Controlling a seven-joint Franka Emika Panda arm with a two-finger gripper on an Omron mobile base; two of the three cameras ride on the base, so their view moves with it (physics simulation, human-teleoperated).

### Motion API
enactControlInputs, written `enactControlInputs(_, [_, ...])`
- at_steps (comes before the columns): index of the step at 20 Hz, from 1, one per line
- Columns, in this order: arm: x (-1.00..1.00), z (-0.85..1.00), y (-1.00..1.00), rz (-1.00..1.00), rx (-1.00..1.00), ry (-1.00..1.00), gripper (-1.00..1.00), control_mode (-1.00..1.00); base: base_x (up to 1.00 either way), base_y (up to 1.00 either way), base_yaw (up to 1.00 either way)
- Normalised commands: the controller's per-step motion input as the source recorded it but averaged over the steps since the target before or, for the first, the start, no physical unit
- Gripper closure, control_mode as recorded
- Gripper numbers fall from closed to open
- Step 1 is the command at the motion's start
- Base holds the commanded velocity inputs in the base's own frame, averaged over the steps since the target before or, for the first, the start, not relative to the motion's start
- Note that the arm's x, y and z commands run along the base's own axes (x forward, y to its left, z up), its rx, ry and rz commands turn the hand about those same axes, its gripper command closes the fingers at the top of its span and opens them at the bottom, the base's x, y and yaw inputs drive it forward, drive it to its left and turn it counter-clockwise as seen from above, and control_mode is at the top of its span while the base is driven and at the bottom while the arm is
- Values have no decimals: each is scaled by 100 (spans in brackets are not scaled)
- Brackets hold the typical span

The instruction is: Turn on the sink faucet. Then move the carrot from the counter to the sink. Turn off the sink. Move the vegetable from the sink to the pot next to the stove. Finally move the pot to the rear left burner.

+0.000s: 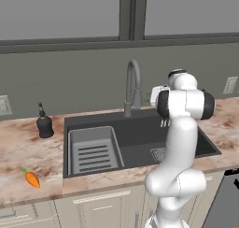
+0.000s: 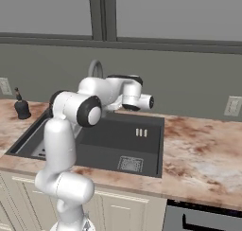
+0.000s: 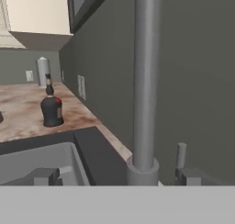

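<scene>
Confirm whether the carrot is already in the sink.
No, the carrot lies on the counter, left of the sink.

The faucet point(image 3: 146, 81), standing just ahead of the gripper point(image 3: 118, 177) between its spread fingers, looks like brushed grey metal, smooth and matt with no bright highlights. Below the gripper, the sink point(image 1: 140, 145) has a dark, dull, even finish, perhaps composite or coated metal. The counter point(image 1: 28, 150) to both sides is mottled pink-brown stone, polished but only faintly shiny. Off to the gripper's left, the bottle is dark and mostly dull, seemingly plastic or glass. The carrot point(image 1: 31, 179), farther left, is plain matt orange. The arm's shell is smooth white plastic.
</scene>
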Motion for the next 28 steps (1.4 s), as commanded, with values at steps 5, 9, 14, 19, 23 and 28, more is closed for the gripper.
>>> enactControlInputs(5, [22,-2,0,0,0,3,-100,-100,0,0,0])
enactControlInputs(9, [16,-4,0,0,0,3,-100,-100,0,0,0])
enactControlInputs(14, [10,-7,0,0,0,3,-100,-100,0,0,0])
enactControlInputs(19, [8,-12,0,0,0,3,-100,-100,0,0,0])
enactControlInputs(23, [8,-12,0,0,0,3,-100,-100,0,0,0])
enactControlInputs(28, [10,-11,0,0,0,3,-100,-100,0,0,0])
